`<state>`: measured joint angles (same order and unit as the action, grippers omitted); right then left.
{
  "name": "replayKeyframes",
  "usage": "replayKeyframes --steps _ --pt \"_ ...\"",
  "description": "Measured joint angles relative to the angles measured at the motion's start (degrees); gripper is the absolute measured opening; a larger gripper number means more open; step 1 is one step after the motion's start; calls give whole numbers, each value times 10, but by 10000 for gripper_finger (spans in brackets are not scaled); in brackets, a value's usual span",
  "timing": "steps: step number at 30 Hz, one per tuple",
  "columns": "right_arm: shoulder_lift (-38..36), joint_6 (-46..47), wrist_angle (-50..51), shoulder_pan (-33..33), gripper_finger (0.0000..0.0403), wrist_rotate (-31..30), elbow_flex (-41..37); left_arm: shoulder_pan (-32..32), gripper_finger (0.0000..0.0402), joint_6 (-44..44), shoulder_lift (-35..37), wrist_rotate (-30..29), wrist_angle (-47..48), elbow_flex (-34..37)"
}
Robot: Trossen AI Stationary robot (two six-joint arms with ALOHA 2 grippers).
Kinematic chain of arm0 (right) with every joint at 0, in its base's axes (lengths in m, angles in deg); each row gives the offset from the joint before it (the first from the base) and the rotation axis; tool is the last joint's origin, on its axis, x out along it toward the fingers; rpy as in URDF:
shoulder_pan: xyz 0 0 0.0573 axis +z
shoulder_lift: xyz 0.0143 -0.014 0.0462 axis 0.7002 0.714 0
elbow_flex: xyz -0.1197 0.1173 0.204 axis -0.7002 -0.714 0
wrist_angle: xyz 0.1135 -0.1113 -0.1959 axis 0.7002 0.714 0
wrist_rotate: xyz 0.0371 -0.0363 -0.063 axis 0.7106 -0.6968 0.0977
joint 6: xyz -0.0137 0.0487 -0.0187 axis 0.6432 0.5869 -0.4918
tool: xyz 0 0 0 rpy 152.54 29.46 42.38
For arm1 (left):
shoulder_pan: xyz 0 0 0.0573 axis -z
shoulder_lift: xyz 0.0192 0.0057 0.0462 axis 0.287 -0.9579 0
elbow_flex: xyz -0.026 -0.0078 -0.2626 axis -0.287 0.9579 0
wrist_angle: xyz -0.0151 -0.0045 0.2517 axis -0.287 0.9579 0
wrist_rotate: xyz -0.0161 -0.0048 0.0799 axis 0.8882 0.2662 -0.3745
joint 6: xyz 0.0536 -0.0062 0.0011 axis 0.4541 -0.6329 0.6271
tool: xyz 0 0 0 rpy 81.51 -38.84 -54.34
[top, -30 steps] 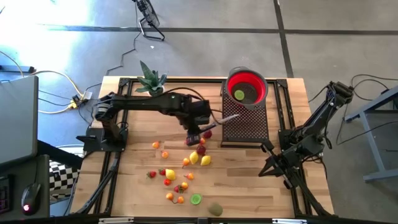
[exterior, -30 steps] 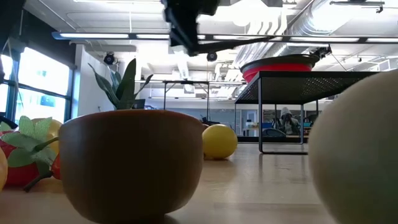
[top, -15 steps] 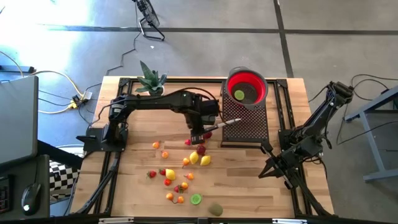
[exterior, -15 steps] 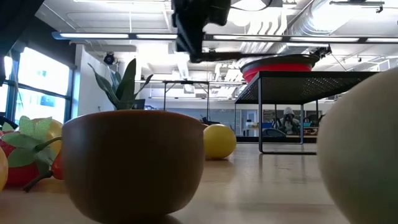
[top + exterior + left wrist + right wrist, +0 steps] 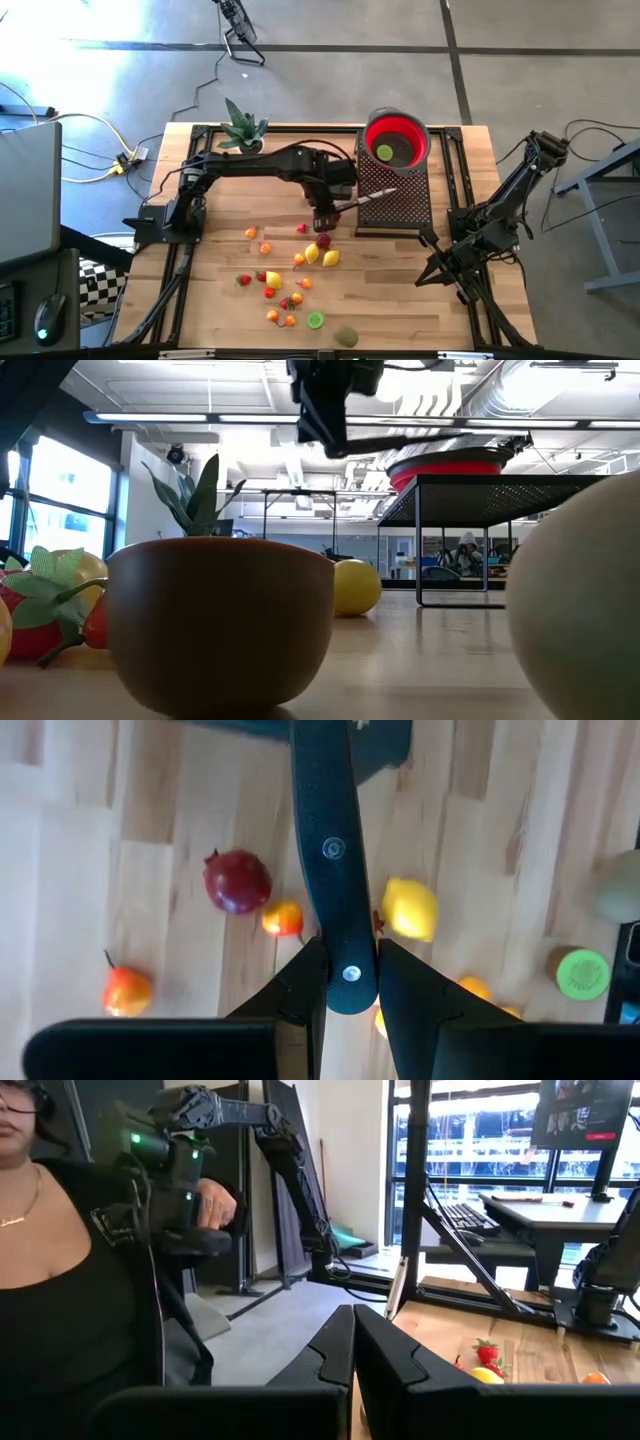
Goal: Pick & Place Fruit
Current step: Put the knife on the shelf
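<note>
I see the fruit [image 5: 290, 270] scattered over the table's [image 5: 400, 290] near-middle, with one green piece in the red bowl [image 5: 397, 140] on the black rack [image 5: 395, 200] at far right. My left gripper [image 5: 348, 982] is clamped on the knife [image 5: 330, 850] above the fruit. My right gripper [image 5: 354, 1342] is closed, empty, parked off right.
</note>
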<state>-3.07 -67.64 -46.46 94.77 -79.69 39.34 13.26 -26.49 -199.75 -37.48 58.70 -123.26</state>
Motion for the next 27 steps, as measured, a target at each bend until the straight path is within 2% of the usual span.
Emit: replayKeyframes --steps 5,16,27 --pt "0 0 0 0 2 0 0 -4 68 6 -4 -13 0 -36" --pt "0 0 1 0 2 0 0 -19 68 24 -63 -15 52 -97" --pt "0 -1 1 0 2 -1 0 -18 68 28 -66 -14 69 -100"
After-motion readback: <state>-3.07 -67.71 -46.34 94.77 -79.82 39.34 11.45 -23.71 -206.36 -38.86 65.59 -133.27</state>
